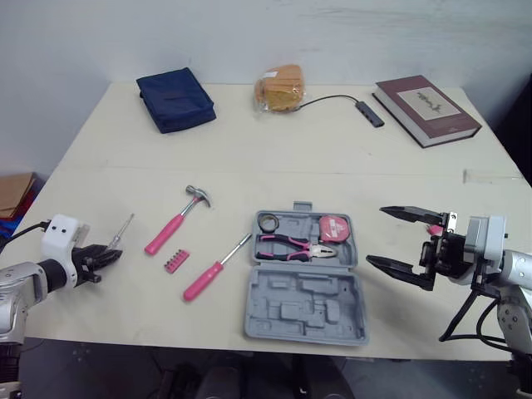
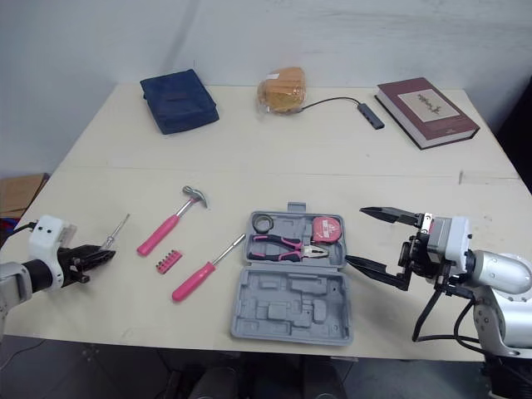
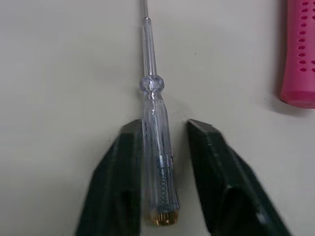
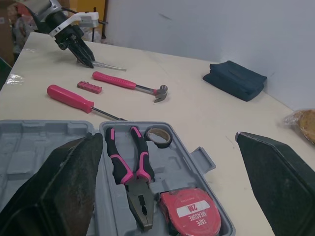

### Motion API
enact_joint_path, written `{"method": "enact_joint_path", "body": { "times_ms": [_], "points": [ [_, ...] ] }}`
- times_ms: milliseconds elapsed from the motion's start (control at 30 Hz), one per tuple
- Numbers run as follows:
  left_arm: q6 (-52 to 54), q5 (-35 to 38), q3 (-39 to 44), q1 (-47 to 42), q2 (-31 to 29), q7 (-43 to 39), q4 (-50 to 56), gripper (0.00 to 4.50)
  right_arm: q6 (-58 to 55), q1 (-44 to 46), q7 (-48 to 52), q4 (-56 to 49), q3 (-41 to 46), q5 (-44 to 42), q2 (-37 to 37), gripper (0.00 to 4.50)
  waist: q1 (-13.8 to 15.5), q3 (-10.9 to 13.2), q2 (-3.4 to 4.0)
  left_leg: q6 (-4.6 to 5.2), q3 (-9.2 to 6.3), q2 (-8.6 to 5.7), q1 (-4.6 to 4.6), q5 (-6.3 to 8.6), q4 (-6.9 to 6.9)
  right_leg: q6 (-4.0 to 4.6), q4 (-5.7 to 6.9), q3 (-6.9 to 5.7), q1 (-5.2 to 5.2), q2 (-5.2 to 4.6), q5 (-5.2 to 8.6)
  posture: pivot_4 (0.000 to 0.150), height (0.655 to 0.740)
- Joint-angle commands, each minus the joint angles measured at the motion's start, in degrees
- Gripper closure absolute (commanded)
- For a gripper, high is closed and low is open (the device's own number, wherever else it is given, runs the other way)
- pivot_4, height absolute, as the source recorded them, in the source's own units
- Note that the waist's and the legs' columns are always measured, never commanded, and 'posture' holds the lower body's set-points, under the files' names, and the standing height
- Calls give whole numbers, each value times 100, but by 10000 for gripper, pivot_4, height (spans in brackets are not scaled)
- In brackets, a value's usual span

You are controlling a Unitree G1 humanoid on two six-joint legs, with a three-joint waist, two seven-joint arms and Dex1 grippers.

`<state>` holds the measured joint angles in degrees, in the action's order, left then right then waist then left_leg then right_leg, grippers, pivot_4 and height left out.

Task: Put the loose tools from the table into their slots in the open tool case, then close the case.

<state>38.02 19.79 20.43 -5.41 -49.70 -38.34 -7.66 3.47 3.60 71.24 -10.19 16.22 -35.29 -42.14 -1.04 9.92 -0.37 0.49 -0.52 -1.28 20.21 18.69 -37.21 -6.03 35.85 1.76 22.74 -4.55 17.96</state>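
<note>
**Straddling a clear screwdriver at the table's left edge**

A plain pale wall (image 1: 249, 33) backs a broad cream table (image 1: 332, 158) with a smooth matt top. Near its front edge, about the middle, a grey moulded-plastic tool case (image 1: 307, 314) lies open. Its nearer half shows shaped recesses. Its farther half holds pink-and-black pliers (image 1: 293, 246), a round red tape measure (image 1: 334, 229) and a small dark roll of tape (image 1: 268, 222).

Along the far edge sit a maroon hardback book (image 1: 426, 109), a navy fabric pouch (image 1: 175, 99) and a clear bag of bread (image 1: 281, 88), with a slim dark cable hub (image 1: 370, 114) beside the book.

The right gripper (image 1: 376, 235) hovers just right of the case, its black fingers spread wide and holding nothing.

The loose tools lie left of the case: a steel claw hammer with a pink handle (image 1: 175, 221), a pink-handled screwdriver (image 1: 214, 269), a little pink ribbed bit holder (image 1: 175, 261) between them, and farthest left a thin screwdriver with a transparent handle (image 3: 150, 83) and brass end cap.

The left gripper (image 3: 164, 127) is down at the table, its fingers narrowly parted on either side of that transparent handle. One finger lies against it, and a gap shows at the other.
</note>
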Motion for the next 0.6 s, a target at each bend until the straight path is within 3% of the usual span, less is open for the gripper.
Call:
{"method": "enact_joint_path", "body": {
  "times_ms": [33,100,167,300,500,600],
  "points": [
    [-195,-145,-99,25,120,34,-206,44553,-185,-28,-220,-471,53,-35,-86,0,15,0,1,0,0,0,0,0,0,0,1,0,0,0,0,1500,7400],
    [-773,-224,-28,12,136,-18,-156,44553,-251,-29,-302,-550,86,-16,-102,0,32,0,1,-1,-1,0,-1,0,0,0,1,0,0,0,0,1500,7400],
    [-1604,-40,204,-93,128,-351,574,44553,-364,-52,-309,-692,134,26,-256,0,55,3,-4,-1,-2,0,0,-1,0,0,0,-1,1,1,0,1500,7400],
    [-1869,528,-14,-450,22,-1197,1678,44553,-397,-89,-211,-673,145,125,-482,0,118,12,-44,-6,-24,1,33,-3,-9,1,-17,-23,13,-3,0,1500,7400],
    [-1410,477,-1824,-1523,-244,-2280,2785,44553,-222,-132,-39,-206,385,285,-699,0,95,11,-20,-18,-18,-2,34,-5,-2,0,-37,-23,3,0,-1,1500,7400],
    [-1010,442,-2545,-2288,22,-2355,2966,44553,-49,-145,109,96,457,394,-811,0,92,20,-26,-18,-15,-1,34,-5,-7,0,-30,-21,5,11,-1,1500,7400]
  ]
}}
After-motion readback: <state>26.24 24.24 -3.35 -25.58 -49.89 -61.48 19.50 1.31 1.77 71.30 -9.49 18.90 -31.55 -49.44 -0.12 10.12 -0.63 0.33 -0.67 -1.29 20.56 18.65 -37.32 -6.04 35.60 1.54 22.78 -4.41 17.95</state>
